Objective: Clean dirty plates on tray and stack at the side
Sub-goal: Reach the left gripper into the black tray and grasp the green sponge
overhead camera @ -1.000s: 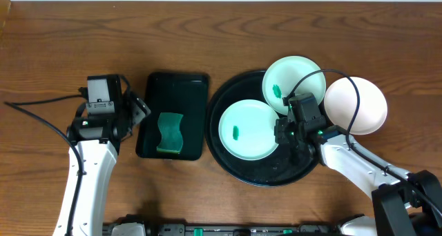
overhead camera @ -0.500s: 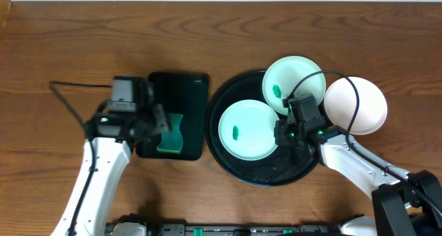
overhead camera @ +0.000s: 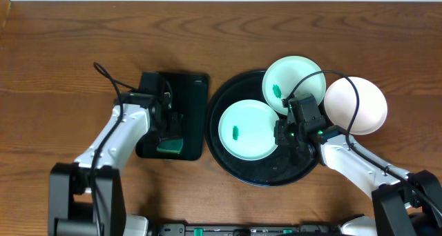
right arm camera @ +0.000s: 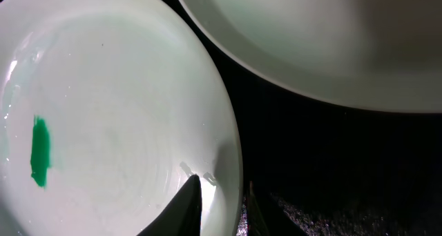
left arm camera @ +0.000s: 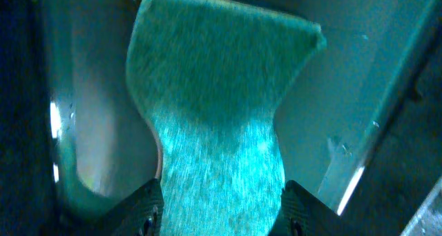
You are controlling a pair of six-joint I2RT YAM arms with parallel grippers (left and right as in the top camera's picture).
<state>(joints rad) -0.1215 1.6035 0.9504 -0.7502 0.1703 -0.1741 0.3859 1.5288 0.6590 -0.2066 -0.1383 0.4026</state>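
Observation:
A pale mint-green plate (overhead camera: 247, 130) with a small green smear lies in the front left of the round black tray (overhead camera: 269, 174). A second smeared mint-green plate (overhead camera: 293, 83) sits at the tray's back right. A white plate (overhead camera: 356, 105) lies at the tray's right edge. My right gripper (overhead camera: 282, 134) is shut on the right rim of the front mint-green plate (right arm camera: 110, 125), one finger inside the rim and one outside (right arm camera: 222, 203). My left gripper (overhead camera: 168, 129) is open, its fingers (left arm camera: 217, 212) either side of a green sponge (left arm camera: 214, 105).
The sponge (overhead camera: 170, 146) lies in a small rectangular black tray (overhead camera: 193, 98) left of the round tray. The second mint-green plate (right arm camera: 311, 43) overhangs close behind the held rim. Bare wooden table (overhead camera: 55, 70) surrounds both trays.
My left arm has swung right from beside the rectangular tray and come down over the sponge. The right arm and the plates have not moved.

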